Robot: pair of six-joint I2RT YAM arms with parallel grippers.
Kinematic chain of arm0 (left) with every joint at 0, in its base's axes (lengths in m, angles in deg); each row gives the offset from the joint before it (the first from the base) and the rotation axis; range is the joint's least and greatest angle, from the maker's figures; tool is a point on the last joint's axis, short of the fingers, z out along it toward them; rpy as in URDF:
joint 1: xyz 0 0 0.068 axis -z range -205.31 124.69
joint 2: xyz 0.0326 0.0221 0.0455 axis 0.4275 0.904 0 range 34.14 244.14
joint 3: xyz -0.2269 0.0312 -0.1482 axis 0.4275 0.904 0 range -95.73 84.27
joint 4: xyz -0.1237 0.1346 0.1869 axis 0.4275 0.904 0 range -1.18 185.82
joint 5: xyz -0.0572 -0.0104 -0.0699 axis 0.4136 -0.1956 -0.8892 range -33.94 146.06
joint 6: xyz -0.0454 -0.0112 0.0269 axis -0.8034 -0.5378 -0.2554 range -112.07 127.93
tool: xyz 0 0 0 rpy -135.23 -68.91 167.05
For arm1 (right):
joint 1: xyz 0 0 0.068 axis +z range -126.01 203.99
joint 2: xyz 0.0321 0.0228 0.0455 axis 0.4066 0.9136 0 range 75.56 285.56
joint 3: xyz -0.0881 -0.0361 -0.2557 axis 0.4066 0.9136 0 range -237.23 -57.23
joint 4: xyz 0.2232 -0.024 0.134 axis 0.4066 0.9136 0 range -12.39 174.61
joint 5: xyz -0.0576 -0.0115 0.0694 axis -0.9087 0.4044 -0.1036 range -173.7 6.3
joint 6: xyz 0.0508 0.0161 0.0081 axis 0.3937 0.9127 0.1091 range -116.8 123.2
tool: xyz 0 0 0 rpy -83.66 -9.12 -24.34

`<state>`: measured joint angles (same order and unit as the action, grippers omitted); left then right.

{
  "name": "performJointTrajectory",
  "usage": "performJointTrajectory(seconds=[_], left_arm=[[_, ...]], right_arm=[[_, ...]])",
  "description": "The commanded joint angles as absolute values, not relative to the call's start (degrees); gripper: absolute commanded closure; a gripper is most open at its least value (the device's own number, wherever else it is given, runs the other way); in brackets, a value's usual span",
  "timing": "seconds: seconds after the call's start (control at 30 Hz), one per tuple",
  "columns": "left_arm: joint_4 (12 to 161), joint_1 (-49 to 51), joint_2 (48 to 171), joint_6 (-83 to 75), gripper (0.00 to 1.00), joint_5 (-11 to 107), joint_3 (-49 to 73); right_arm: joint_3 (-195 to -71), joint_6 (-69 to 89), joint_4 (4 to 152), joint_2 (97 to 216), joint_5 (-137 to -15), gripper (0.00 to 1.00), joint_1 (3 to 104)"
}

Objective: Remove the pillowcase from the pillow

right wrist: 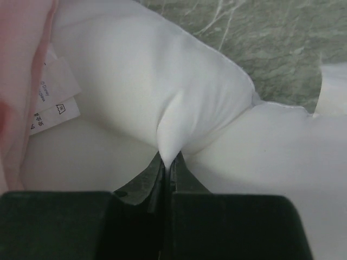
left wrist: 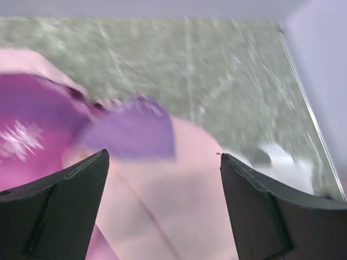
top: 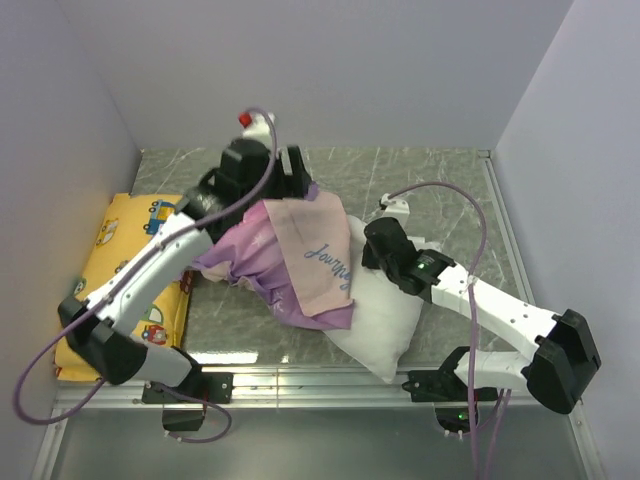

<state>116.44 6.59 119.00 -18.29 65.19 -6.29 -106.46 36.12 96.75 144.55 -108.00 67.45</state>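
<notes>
The pillowcase [top: 300, 255] lies bunched in the middle of the table [top: 420, 180], a thin, limp cloth creased into soft folds. Much of it is turned inside out, so a pale pink matte panel with slanting blue script faces up. Glossier purple fabric with white snowflakes spills out to the left and along the near edge. It covers only the far left part of the pillow [top: 375, 315]. The rest of the pillow is a plump, smooth white rectangle that juts out bare towards the near right, one rounded corner reaching the table's near metal rail.

The left gripper [left wrist: 162, 156] is over the far end of the pillowcase with its two flat black fingers [left wrist: 65, 211] spread wide. Pink and purple cloth shows in the gap between them, and nothing is pinched. That view is blurred.

The right gripper [right wrist: 168, 162] is at the pillow's right side, fingers pressed together on a small peaked fold of its white fabric, which puckers up into taut creases. A small white printed tag [right wrist: 54, 100] hangs just left of the pinch, beside the pink edge of the pillowcase.

A flat yellow cushion [top: 130, 235] printed with cartoon vehicles lies against the left wall, partly under the left arm. The table top is grey-green stone veined with white.
</notes>
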Motion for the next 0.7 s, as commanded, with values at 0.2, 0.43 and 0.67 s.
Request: performJointTrajectory(seconds=[0.2, 0.43, 0.67], left_arm=[[110.35, 17.32, 113.32, -19.05, 0.02, 67.3, 17.29], [116.94, 14.16, 114.39, -24.94, 0.84, 85.94, 16.15], [114.74, 2.91, 106.13, -26.79, 0.99, 87.17, 20.02]], right_arm=[[-111.1, 32.99, 100.73, 143.15, -108.75, 1.0, 64.6], [-113.03, 31.68, 103.98, 140.43, -110.78, 1.0, 60.04], [-115.76, 27.99, 107.32, 136.29, -107.79, 1.0, 44.94]])
